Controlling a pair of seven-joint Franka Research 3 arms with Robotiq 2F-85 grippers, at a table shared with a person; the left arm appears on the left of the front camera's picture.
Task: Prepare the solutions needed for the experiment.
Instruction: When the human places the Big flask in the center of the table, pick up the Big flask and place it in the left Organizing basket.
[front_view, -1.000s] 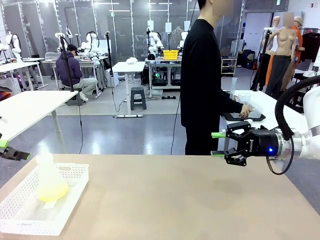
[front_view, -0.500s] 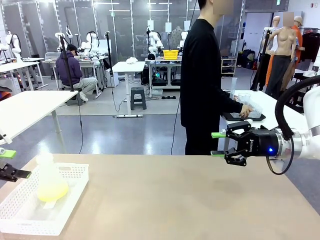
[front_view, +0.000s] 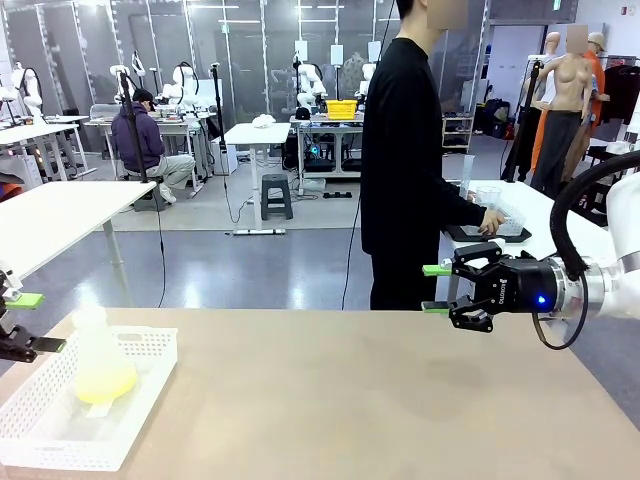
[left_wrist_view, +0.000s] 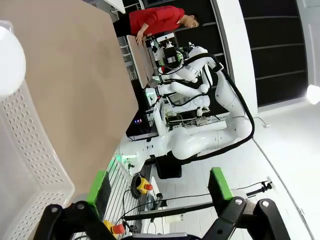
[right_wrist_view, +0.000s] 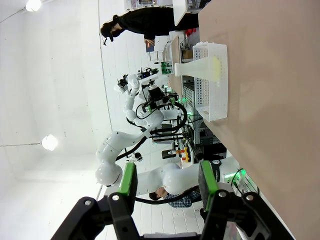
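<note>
The solutions (front_view: 103, 380) sit in a flask (front_view: 97, 352) inside the white basket (front_view: 135, 420) at the counter's (front_view: 380, 400) left end. The left end effector (front_view: 22, 322) hangs beside it, fingers apart; the right end effector (front_view: 434, 288) hovers well off, part open, empty.

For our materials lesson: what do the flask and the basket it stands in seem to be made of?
Flask: seemingly frosted translucent plastic or glass; yellow-green liquid shows through its cloudy wall.
Basket: likely matte white moulded plastic; its walls are perforated in a regular grid.
</note>
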